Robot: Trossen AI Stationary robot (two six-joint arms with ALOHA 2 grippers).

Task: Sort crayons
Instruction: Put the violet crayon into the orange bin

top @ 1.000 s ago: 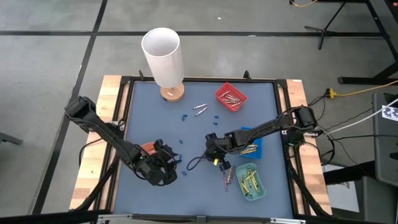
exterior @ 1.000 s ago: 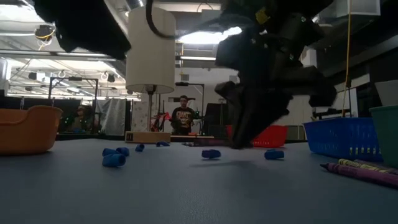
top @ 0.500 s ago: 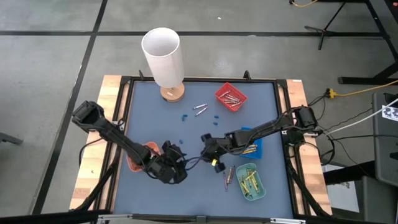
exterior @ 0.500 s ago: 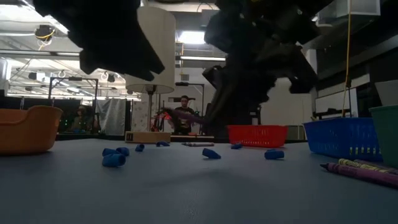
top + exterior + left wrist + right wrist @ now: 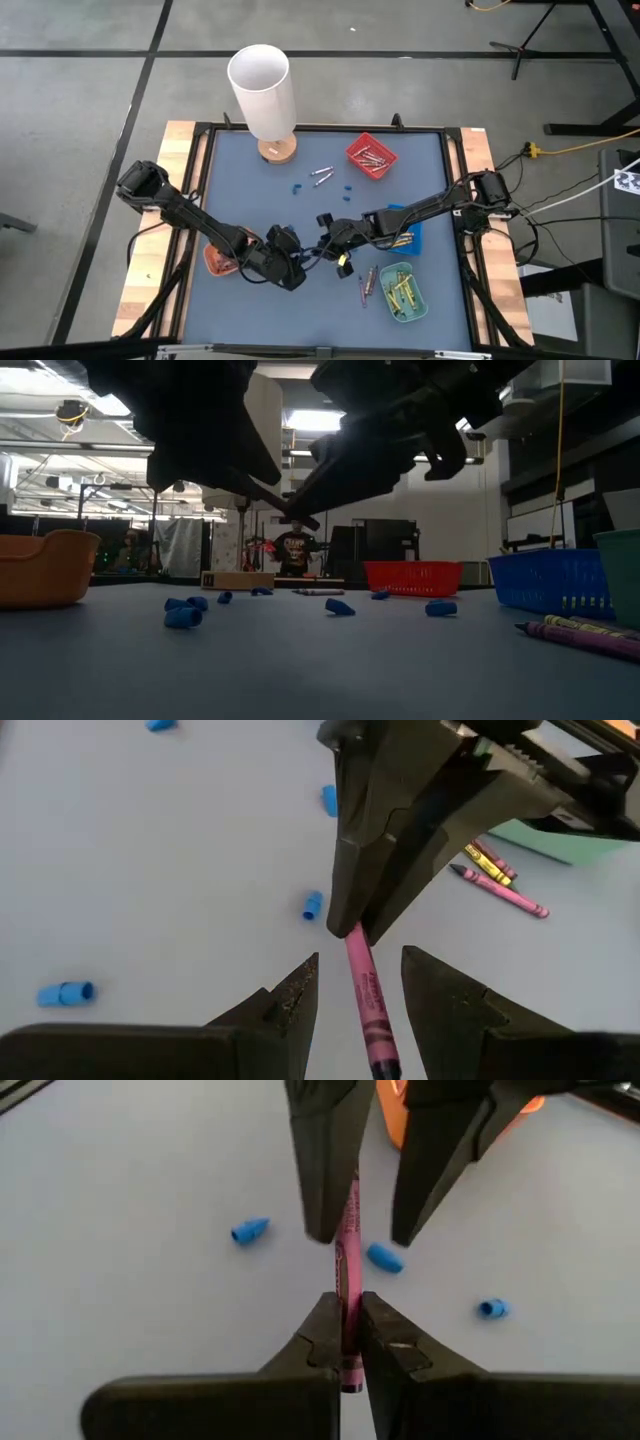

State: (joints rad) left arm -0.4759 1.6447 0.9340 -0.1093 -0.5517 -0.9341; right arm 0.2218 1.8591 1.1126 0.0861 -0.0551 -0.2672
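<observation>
A: We see the right gripper (image 5: pixel 345 1342) raised over the middle of the table (image 5: pixel 250 185), its two fingers pinched tight on one end of a pink crayon (image 5: pixel 349 1250)

B: And we see the left gripper (image 5: pixel 358 988) facing it from the left, its fingers spread apart on either side of the crayon's other end, not closed on it. The two grippers meet nose to nose just right of the orange tray (image 5: pixel 217 262)

A: From table height we see them both clear of the surface, the crayon a thin stick bridging them. Where do we find the rest of the crayons?

B: A few lie loose on the table by the green tray (image 5: pixel 404 291) at the near right, with yellow ones inside it. The blue tray (image 5: pixel 410 235) sits just beyond that, under the right arm. The red tray (image 5: pixel 371 156) at the far side holds some grey ones, and two more grey ones lie just left of it

A: We also see small blue bits (image 5: pixel 345 186) scattered mid-table, and a white lamp (image 5: pixel 262 88) at the far left edge
</observation>
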